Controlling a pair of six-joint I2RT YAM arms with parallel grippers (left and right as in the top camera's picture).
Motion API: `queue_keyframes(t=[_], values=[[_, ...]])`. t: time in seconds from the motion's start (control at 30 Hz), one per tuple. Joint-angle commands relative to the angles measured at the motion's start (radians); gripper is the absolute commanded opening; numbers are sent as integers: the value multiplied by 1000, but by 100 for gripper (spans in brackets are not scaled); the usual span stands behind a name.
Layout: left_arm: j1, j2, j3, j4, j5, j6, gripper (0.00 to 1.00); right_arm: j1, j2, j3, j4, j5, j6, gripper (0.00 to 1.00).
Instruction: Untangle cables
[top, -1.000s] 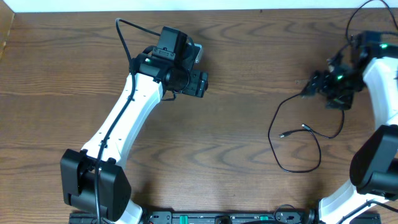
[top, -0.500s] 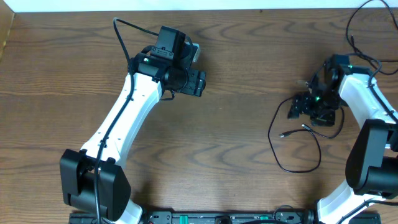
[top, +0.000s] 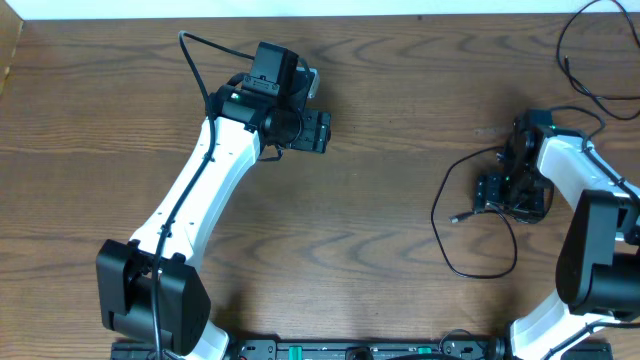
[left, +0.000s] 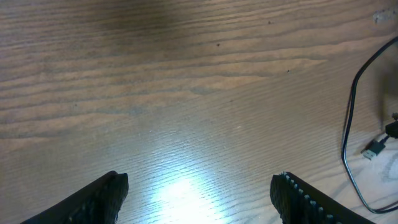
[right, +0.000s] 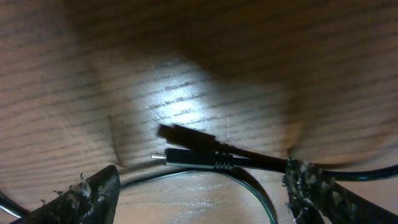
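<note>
A thin black cable (top: 440, 235) lies in a loose loop on the right half of the wooden table. Its plug ends (top: 456, 216) point left. My right gripper (top: 482, 195) hangs low over that cable, open. In the right wrist view two black plugs (right: 194, 158) lie side by side just beyond the fingertips (right: 93, 193), and a curve of cable (right: 252, 185) runs between the jaws without being gripped. My left gripper (top: 328, 132) is open over bare wood at the back left. Its wrist view shows the black cable (left: 348, 134) and a plug (left: 373, 149) far to the right.
A thicker black arm wire (top: 578, 72) loops at the back right corner. A pale strip (top: 300, 10) marks the table's back edge. A raised wooden side (top: 10, 50) stands at the far left.
My right gripper has come forward and left from the back right, down over the cable's plug ends. The left arm has barely moved.
</note>
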Motion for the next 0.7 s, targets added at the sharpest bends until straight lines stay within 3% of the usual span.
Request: queue_keyframes(t=[0.0,0.3,0.43,0.5,0.67], values=[[3,5,10,1,-13,-12,78,2,-11,-48,20,9,11,80],[3,5,10,0,-13,-12,78,3,-11,-113,82,10,12,59],[3,5,10,0,-13,-12,78,5,-11,-148,138,10,12,42],[3,5,10,0,-13,-12,79,5,-11,-159,169,10,13,28],[3,5,10,0,-13,-12,78,6,-11,-164,234,9,84,15]])
